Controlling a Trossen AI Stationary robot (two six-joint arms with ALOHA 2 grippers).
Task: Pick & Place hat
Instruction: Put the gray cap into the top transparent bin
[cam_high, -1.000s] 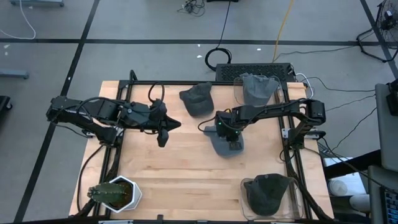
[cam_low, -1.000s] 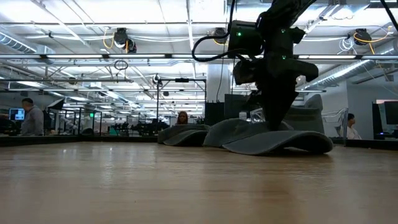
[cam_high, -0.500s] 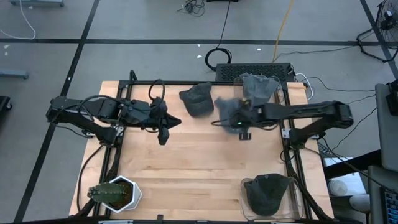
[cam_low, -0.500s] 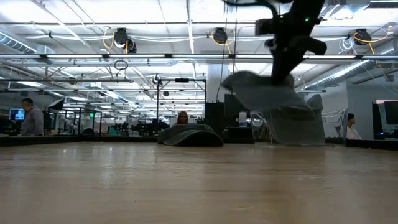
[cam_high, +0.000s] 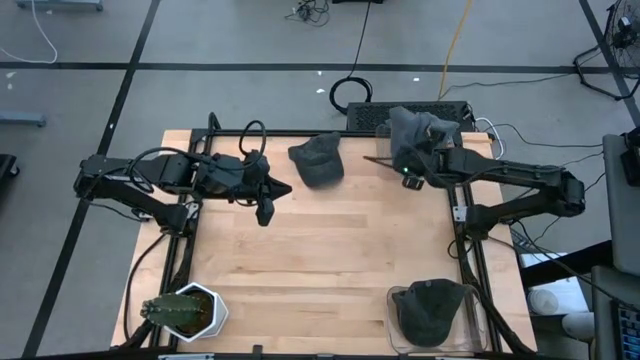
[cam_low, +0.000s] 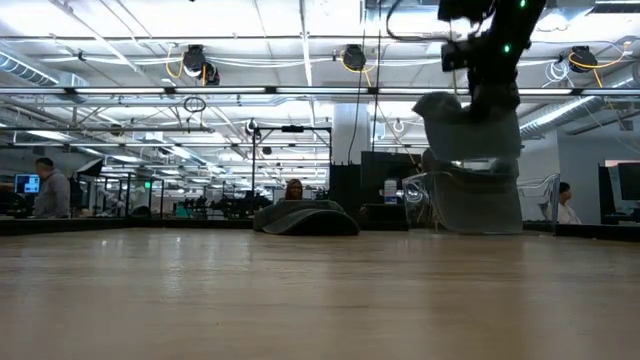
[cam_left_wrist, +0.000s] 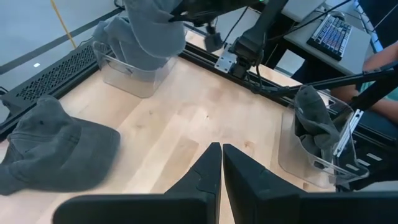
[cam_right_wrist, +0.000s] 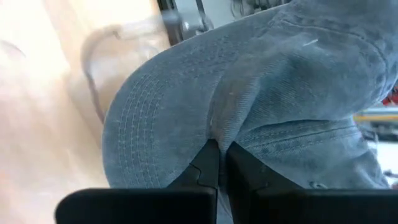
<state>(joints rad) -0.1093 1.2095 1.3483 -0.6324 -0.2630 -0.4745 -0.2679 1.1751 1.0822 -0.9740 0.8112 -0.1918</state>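
Observation:
My right gripper (cam_high: 408, 176) is shut on a grey cap (cam_high: 412, 140), which it holds up over the clear bin (cam_low: 462, 205) at the table's far right. The cap also shows in the low view (cam_low: 468, 122) and the right wrist view (cam_right_wrist: 261, 87). A second grey cap (cam_high: 318, 160) lies with its brim and rim on the table at the far middle. My left gripper (cam_high: 264, 210) is shut and empty, above the table's left half; the left wrist view (cam_left_wrist: 222, 153) shows its fingers closed. My right gripper pinches a fold of the cap's cloth (cam_right_wrist: 219, 127) between its two fingers, beside the stitched brim (cam_right_wrist: 140, 118). The cap is lifted clear of the table and hangs below the fingers (cam_low: 490, 92), above the bin.
A second clear bin (cam_high: 432, 312) with a dark cap stands at the near right corner. A potted plant (cam_high: 184, 311) stands at the near left corner. Black frame rails (cam_high: 468, 240) run along the table's sides. Bare wood (cam_high: 320, 260) fills the middle.
My right gripper has lifted the grey cap off the middle of the table and carried it up and toward the far right, over the clear bin. The cap, flat on the wood before, now hangs clear below the fingers.

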